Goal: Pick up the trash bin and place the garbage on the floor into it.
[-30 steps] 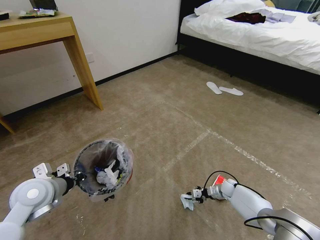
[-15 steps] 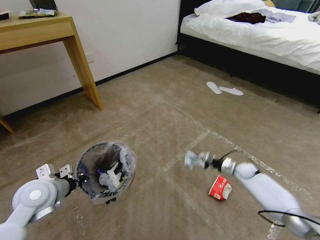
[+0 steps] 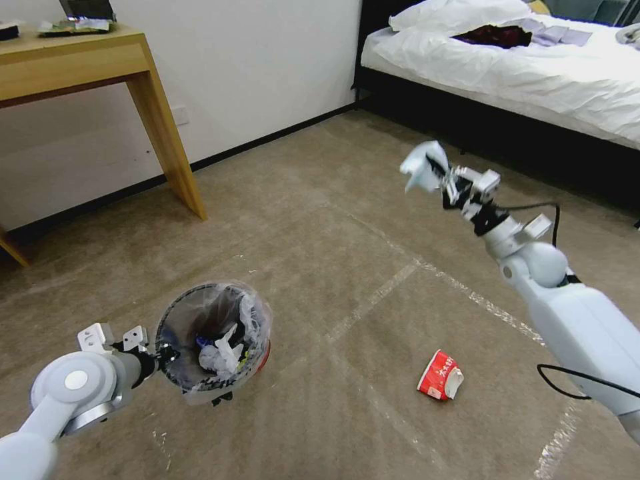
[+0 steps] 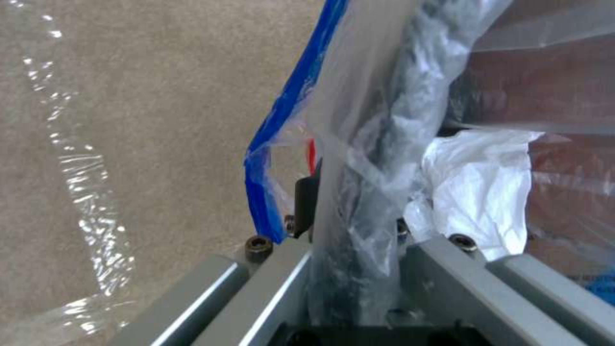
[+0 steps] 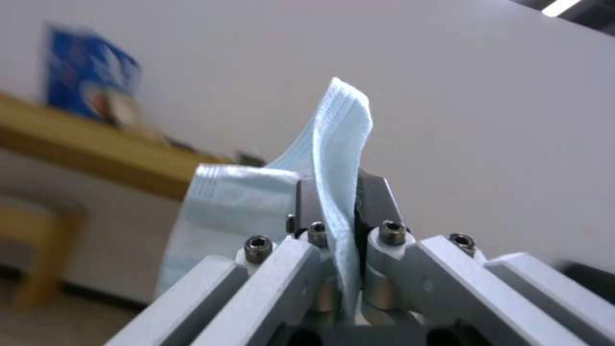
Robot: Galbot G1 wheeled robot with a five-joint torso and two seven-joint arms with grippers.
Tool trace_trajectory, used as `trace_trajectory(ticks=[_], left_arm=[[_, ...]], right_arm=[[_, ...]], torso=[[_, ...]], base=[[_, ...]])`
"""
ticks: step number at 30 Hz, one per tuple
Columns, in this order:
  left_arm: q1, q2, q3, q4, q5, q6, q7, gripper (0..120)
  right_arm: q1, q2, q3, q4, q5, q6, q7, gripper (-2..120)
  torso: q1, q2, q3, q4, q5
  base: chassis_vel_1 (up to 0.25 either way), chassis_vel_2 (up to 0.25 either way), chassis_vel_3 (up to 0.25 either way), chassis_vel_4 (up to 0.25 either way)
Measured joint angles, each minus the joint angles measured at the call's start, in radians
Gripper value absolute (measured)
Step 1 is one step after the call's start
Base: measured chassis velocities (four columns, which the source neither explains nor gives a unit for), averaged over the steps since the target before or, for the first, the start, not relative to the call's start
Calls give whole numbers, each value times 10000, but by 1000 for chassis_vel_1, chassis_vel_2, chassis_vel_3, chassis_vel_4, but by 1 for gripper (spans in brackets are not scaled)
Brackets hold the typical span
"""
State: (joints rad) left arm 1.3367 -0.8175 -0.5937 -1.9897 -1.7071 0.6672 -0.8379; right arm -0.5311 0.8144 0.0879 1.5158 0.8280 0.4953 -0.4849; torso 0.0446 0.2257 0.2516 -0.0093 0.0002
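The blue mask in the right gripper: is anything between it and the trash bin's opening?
Nothing visible. The blue mask hangs high in the right gripper; only bare floor lies between it and the trash bin, held by the left gripper.

you're looking across a beige-brown carpet (image 3: 300, 200) crossed by shiny clear tape lines (image 3: 467, 290). take the wooden desk (image 3: 80, 60) as your landmark: behind it runs a plain white wall (image 3: 253, 60) with a dark baseboard (image 3: 267, 139) along its foot. well to the desk's right stands a bed (image 3: 533, 67) with white bedding on a dark frame. on the carpet near the bed's side lie two white slippers (image 3: 448, 179).
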Motion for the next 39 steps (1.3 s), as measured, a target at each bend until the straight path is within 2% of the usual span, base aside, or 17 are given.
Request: trace_trajectory(ticks=[2,6,10,11,15,20,32,39], left_arm=[[-55,13,35,-5,-43,0,-26,0],[-30,-1,39,-30,-47,0,-47,0],[24,-39,23,-65,-50,0,-72,0],[80,-94,-21,-123,-65,-4,-131,0],[139,-122,-71,-202,-119,-4,-186,0],[233,-207,-231,-433,-348,-9,-400,0],[308,-184,-378,-476,-403,-28,-458,0],[319,-227,-378,-501,-400,-31,-457,0]], right_arm=[[283,-85,-560,673,738,-149,-624,0],[860,-45,-1457,1206,922,-395,-1360,0],[1383,89,-2225,1292,941,-397,-1445,0],[1956,304,-3125,1274,948,-390,-1498,0],[2328,508,-3802,1154,850,-358,-1591,0],[2905,1326,-5612,519,316,-145,-1784,0],[2901,1927,-7029,-329,-248,96,-2045,0],[2725,2097,-7311,-863,-600,274,-2234,0]], torso=[[0,0,0,2,0],[0,0,-1,2,-1],[0,0,0,4,-1],[1,0,0,7,-3],[0,0,0,6,-3],[1,0,1,4,0],[1,0,-1,3,-1],[2,0,0,2,0]], base=[[0,0,0,0],[0,0,0,0],[0,0,0,0],[0,0,0,0],[0,0,0,0],[0,0,0,0],[0,0,0,0],[0,0,0,0]])
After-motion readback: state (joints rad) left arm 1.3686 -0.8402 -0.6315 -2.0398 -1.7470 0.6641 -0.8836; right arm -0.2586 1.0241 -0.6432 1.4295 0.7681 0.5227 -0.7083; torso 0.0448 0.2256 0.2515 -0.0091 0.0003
